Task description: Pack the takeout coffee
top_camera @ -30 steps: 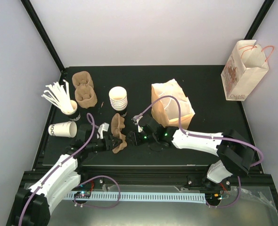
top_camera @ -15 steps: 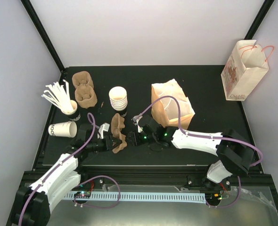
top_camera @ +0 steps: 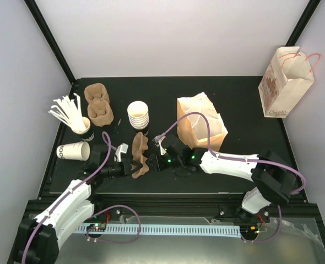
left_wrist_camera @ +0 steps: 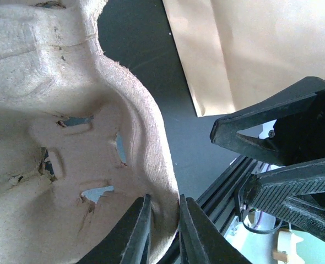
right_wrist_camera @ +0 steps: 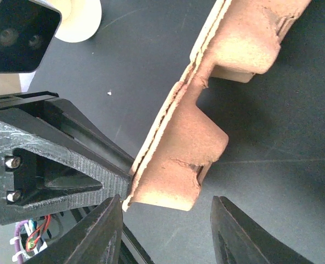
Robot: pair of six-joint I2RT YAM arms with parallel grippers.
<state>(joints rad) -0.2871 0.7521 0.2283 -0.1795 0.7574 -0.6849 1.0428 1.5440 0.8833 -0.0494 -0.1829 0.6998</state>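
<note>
My left fingers (top_camera: 130, 166) pinch the rim of the brown pulp cup carrier (top_camera: 139, 155). My right fingers (top_camera: 155, 161) stand spread just right of it. The stacked white paper cups (top_camera: 138, 114) sit just beyond on the counter (top_camera: 234, 93).

The pulp carrier (left_wrist_camera: 69, 137) looks rough, fibrous and matt, with frayed edges at its holes. The left hand (left_wrist_camera: 163, 212) is of black plastic, faintly shiny, with fine lines. The desk (top_camera: 245, 99) is matt black. The brown paper bag (left_wrist_camera: 250, 49) is smooth.
</note>
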